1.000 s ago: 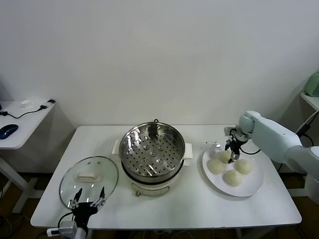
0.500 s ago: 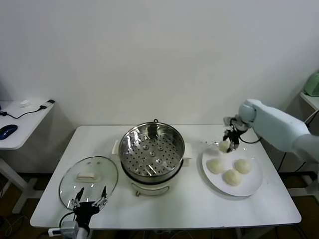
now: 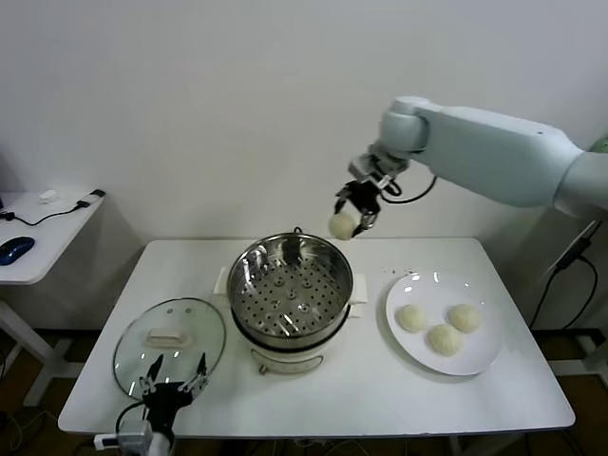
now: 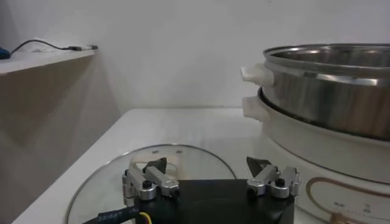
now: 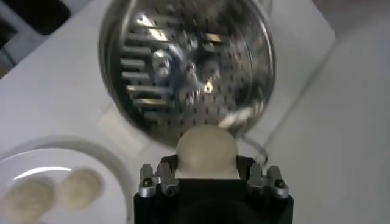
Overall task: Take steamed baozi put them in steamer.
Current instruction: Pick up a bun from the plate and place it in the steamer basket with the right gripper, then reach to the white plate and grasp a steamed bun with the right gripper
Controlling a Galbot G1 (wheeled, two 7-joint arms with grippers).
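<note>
White table against pale wall

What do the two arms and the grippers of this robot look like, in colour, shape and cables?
The right arm has a smooth, rounded, pale blue-white shell, with a thin black cable looping at its wrist. The right gripper is small, black, with silver metal finger links. The left gripper has a black body, silver screwed links with dark pointed tips, and a black cable with a printed code.

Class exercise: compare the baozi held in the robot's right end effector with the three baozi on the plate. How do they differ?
The held baozi hangs in the air, beside the steamer's far rim; the three others rest on the white plate. The held one is clamped by the right end effector; the plated ones are untouched. All four look alike: round, smooth, cream-white.
</note>
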